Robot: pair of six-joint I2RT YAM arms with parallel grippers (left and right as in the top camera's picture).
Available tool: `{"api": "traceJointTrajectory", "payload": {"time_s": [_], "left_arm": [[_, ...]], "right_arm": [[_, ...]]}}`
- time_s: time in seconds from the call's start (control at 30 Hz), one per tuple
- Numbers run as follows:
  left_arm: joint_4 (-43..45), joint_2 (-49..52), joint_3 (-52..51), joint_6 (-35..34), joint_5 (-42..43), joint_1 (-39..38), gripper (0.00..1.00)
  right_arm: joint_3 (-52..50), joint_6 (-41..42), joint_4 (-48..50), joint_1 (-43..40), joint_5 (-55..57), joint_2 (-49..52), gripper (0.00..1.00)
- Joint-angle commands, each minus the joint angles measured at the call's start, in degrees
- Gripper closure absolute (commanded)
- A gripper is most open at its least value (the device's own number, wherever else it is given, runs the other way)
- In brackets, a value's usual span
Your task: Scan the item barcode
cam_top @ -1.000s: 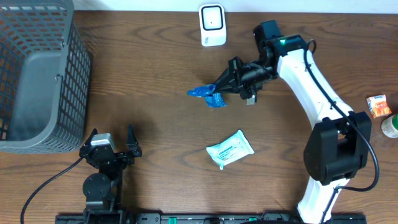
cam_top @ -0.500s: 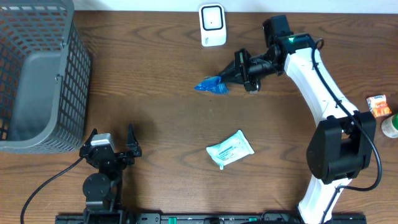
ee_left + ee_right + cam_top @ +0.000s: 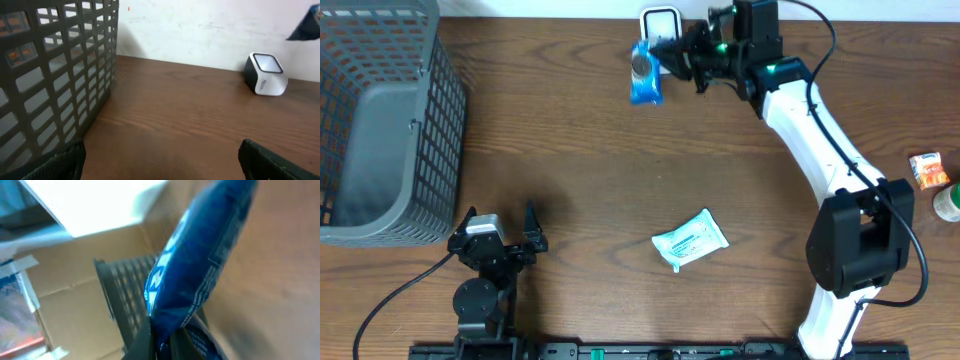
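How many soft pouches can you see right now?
2: blue pouch held in the right gripper by the scanner; white pouch flat mid-table; the orange item at right edge unclear.

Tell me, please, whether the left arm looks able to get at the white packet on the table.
Probably yes: the left claw stands open, and nothing on the table lies between it and the white packet, though reach is unproven.

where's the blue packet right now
In the overhead view the blue packet is at the far edge of the table, held by the right gripper beside the white scanner.
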Motion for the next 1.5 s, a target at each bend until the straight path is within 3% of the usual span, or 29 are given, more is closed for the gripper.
{"api": "traceJointTrajectory", "payload": {"time_s": [0.0, 0.23, 0.37, 0.53, 0.67, 1.07, 1.27, 1.47], "left_arm": [[-2.01, -0.22, -1.18, 0.57, -0.28, 0.2, 0.02], [-2.01, -0.22, -1.18, 0.57, -0.28, 0.2, 0.02], [-2.01, -0.22, -1.18, 0.57, -0.28, 0.2, 0.02], [-2.01, -0.22, -1.18, 0.57, -0.28, 0.2, 0.02], [-2.01, -0.22, -1.18, 0.57, -0.28, 0.2, 0.02], [-2.01, -0.22, -1.18, 0.57, -0.28, 0.2, 0.02], [-2.01, -0.22, -1.18, 0.57, -0.28, 0.2, 0.02], [-2.01, -0.22, -1.18, 0.57, -0.28, 0.2, 0.02]], "right_arm": [[0.52, 5.51, 1.84, 1.07, 17.92, -0.37, 0.98], [0.52, 17.46, 3.72, 3.8, 52.83, 0.15, 0.98], [0.52, 17.97, 14.14, 6.12, 61.33, 4.24, 0.98], [0.52, 18.75, 37.46, 6.03, 63.82, 16.65, 0.98], [0.66, 18.18, 47.1, 5.18, 64.11, 22.45, 0.98], [0.66, 21.92, 38.38, 4.7, 60.89, 24.33, 0.99], [0.66, 14.71, 38.01, 4.87, 63.56, 24.33, 0.99], [0.66, 3.13, 38.1, 4.22, 58.88, 20.39, 0.98]]}}
